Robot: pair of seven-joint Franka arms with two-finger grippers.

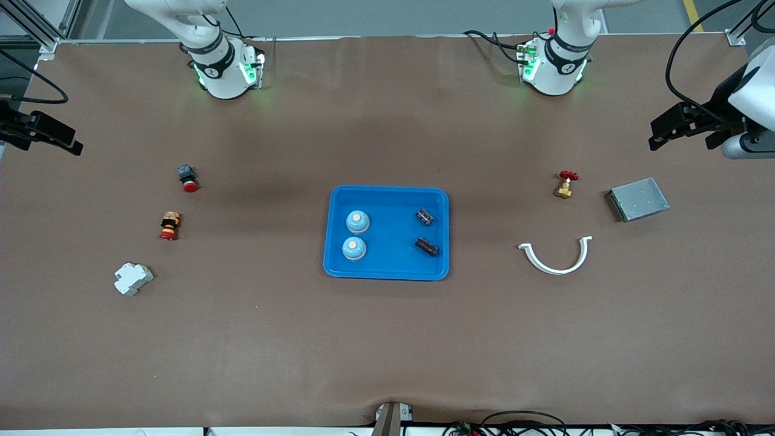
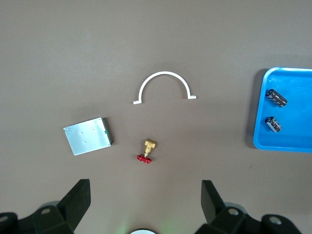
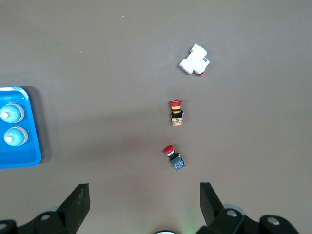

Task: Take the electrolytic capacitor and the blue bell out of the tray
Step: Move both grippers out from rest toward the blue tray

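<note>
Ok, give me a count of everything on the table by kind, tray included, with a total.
Blue tray: 1
Bells: 2, in the tray
Capacitors: 2, in the tray
Red push buttons: 2
White breaker: 1
Brass valve: 1
White curved bracket: 1
Grey metal box: 1
Total: 11

Broad bare table lies on the front-camera side of the blue tray, open to any approach. Inside the tray, two bells and two capacitors leave a clear lane between them. A white curved bracket, brass valve and grey box clutter the left arm's end; two pushbuttons and a white breaker clutter the right arm's.
</note>
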